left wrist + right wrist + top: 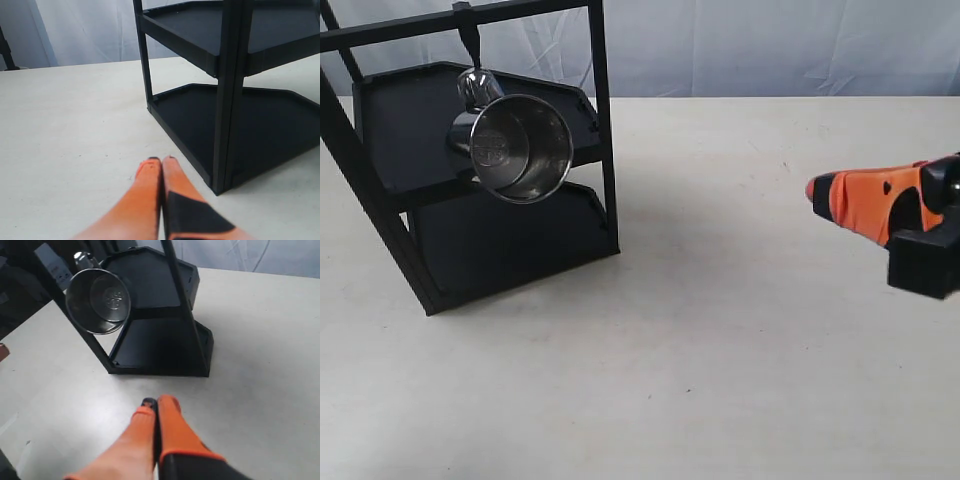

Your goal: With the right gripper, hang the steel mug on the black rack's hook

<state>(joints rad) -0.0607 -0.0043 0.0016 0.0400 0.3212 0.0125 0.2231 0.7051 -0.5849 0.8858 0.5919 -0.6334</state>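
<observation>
two grippers are mine, and both have their orange fingers pressed together with nothing between them. my right gripper (812, 189) hangs over the right edge of the tabletop (720, 350), fingertips aimed toward the rack (605, 140) but well apart from it; my right wrist view shows the same closed tips (156, 404) above bare tabletop, short of the rack's base. my left gripper (161, 162) is well above the tabletop, short of the rack, fingers shut and touching each other along their length.

the rack stands at the far left corner of the tabletop, a black frame with slanted legs and two flat angular shelves, one above the other. the mug (520, 147) hangs from a hook (468, 40) on the rack's top bar, caught by its looped handle. it is tilted so its open mouth faces outward, away from the shelves, and i can see the reflective inside and a stamped mark on the base. the mug sits in front of the upper shelf's edge, clear of the tabletop; whether its body touches the shelf i cannot tell. in my right wrist view the mug (98, 301) shows up against the rack's slanted leg, mouth toward the camera. neither gripper touches the mug or the rack.
</observation>
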